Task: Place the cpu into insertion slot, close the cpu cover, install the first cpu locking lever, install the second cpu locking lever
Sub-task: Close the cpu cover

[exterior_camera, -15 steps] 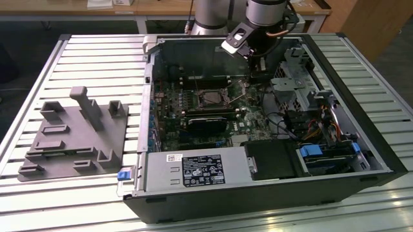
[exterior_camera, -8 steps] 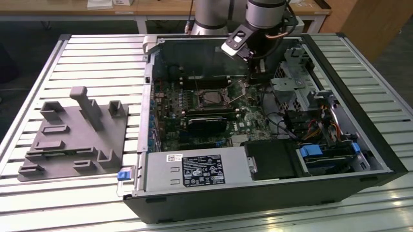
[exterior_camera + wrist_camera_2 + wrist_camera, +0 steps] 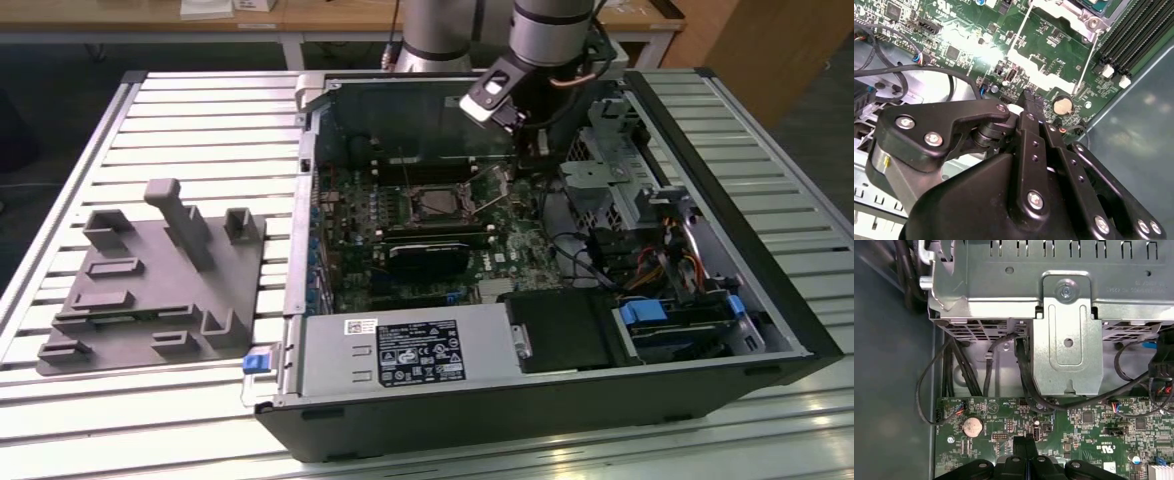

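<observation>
Two thin wire locking levers (image 3: 1088, 62) run along the sides of the socket frame in the second wrist view. I honestly can't tell whether they're hooked down or loose.

The open PC case (image 3: 747, 300) lies on a slatted bench (image 3: 200, 120). In the exterior view the insertion slot (image 3: 438, 205) sits mid-board, and a grey square in its middle looks like the cpu (image 3: 438, 208) already seated. The silvery cpu cover (image 3: 1071, 12) looks swung open toward the tool, though only a corner of the socket shows in the second wrist view.

The tool (image 3: 535, 165) hangs at roughly 2 o'clock from the slot in the exterior view, near it but not over it. In both wrist views its fingertips (image 3: 1030, 96) are pressed together – narrow, with nothing held between them. They're low over the green board, near a coin cell battery (image 3: 972, 426). I can't say if they actually touch the board.

Other stuff in the exterior view:
- a black card (image 3: 427, 255) just at 6 o'clock from the slot
- the power supply (image 3: 400, 355) further out the same way
- a grey moulded fixture (image 3: 147, 270) on the bench at 9 o'clock from the case

The first wrist view also catches the metal drive cage (image 3: 1066, 335) with black cables (image 3: 1024, 375) trailing under it.
</observation>
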`<state>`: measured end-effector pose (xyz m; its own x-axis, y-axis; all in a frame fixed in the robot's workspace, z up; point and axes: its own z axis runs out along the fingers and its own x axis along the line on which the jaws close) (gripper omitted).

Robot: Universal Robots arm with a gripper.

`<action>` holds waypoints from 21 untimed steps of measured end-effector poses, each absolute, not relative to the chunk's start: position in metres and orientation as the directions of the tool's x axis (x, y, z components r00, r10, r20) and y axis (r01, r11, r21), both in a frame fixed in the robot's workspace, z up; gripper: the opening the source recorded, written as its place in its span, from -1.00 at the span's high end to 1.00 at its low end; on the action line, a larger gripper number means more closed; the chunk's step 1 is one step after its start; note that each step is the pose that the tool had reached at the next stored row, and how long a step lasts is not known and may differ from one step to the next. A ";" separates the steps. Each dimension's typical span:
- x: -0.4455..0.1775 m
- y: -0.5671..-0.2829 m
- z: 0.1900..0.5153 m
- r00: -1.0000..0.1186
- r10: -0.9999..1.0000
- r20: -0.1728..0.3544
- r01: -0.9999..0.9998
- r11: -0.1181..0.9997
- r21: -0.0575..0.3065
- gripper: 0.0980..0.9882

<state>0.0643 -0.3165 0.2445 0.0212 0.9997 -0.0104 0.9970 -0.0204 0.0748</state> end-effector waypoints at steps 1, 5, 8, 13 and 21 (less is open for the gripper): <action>0.065 -0.316 0.243 0.021 1.000 -0.011 0.997 -0.020 0.073 0.98; 0.065 -0.316 0.237 0.021 1.000 -0.011 0.998 -0.020 0.065 0.98; 0.065 -0.316 0.233 0.021 1.000 -0.011 0.998 -0.020 0.058 0.98; 0.065 -0.316 0.230 0.021 1.000 -0.012 0.999 -0.020 0.051 0.98; 0.066 -0.316 0.230 0.021 1.000 -0.012 0.999 -0.020 0.025 0.98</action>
<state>0.0656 -0.3164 0.2299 0.0206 0.9997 -0.0122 0.9995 -0.0203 0.0247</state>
